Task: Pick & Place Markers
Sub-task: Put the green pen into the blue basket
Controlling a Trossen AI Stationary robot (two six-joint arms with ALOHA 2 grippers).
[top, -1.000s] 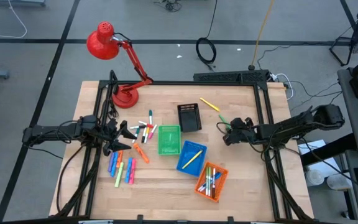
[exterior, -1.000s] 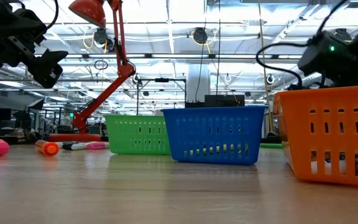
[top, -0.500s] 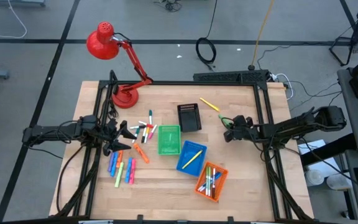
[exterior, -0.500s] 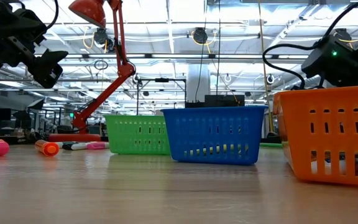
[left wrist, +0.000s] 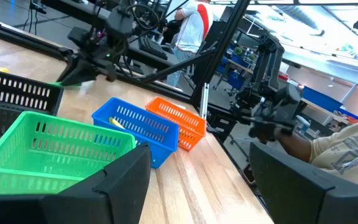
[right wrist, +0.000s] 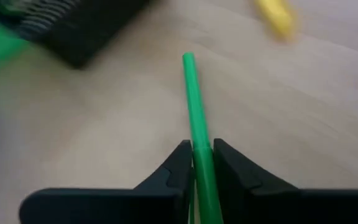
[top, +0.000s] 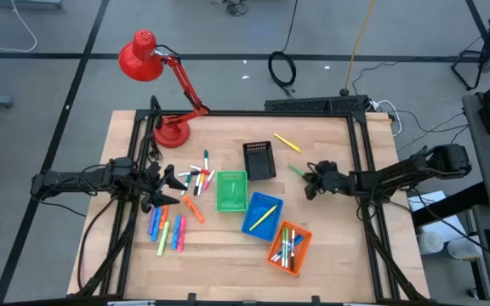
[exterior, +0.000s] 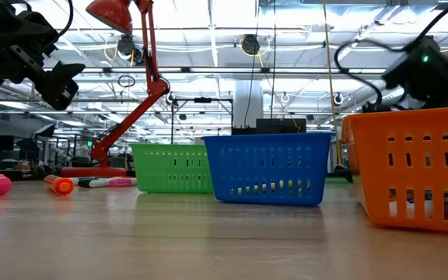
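My right gripper (top: 313, 180) sits right of the black basket (top: 259, 160), shut on a green marker (right wrist: 193, 106) whose free end points toward that basket. My left gripper (top: 170, 181) hovers open above the left half of the table with nothing between its fingers (left wrist: 123, 180). Next to it, loose markers (top: 196, 180) lie flat in a cluster, and more markers (top: 167, 231) lie nearer the front edge. A yellow marker (top: 286, 143) lies on the table behind my right gripper. My right gripper pinches the green marker's near end (right wrist: 199, 157) between its two fingertips. The fingers come from the table's right and lie along the marker, which sticks straight out ahead of them. The marker seems clear of the table.
Green (top: 231, 190), blue (top: 262, 214) and orange (top: 289, 246) baskets stand in a diagonal row at mid-table; the blue one holds a yellow marker and the orange one several. A red desk lamp (top: 156, 64) stands at the far left corner. A person shows beyond the table in the left wrist view.
My right gripper has shut on the green marker and moved a little toward the table's left with it. The marker has come up off the table, and its free end now reaches closer to the black basket.
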